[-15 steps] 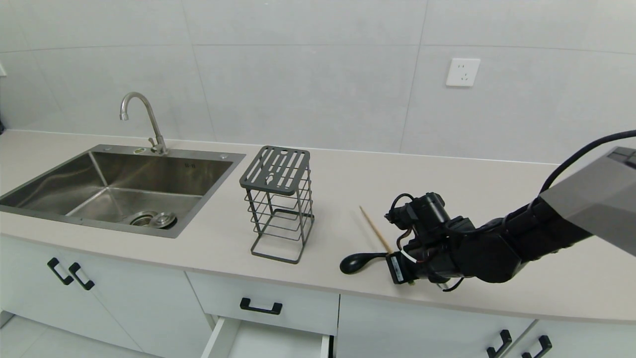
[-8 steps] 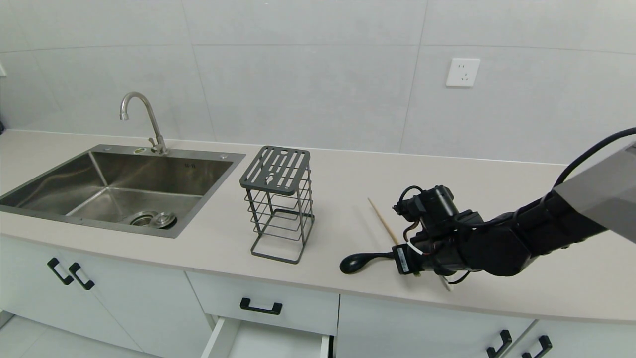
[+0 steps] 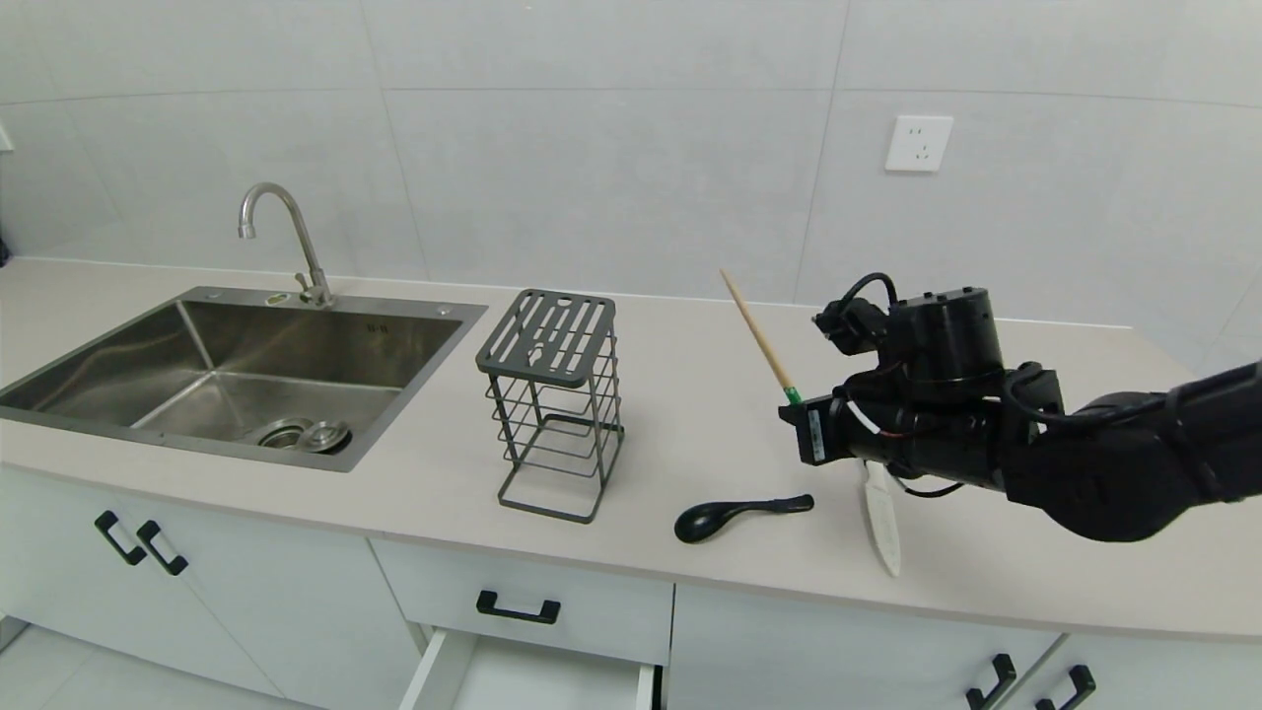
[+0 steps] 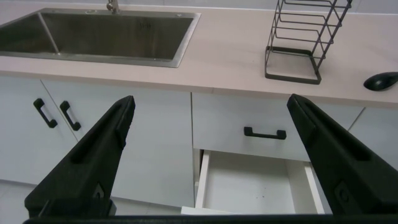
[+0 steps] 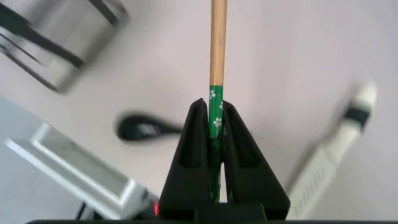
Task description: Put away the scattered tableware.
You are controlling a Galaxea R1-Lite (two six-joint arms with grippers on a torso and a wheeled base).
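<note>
Where jaws clamp it, the chopstick (image 3: pixel 757 333) seems green-flowered

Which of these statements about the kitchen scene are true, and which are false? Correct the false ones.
1. The right gripper is shut on a chopstick. True.
2. The black spoon lies in the sink. False: it lies on the counter, to the right of the wire rack.
3. A drawer below the counter is open. True.
4. The chopstick stands in the wire rack. False: it is held above the counter, right of the rack.
5. The left gripper is open. True.
</note>
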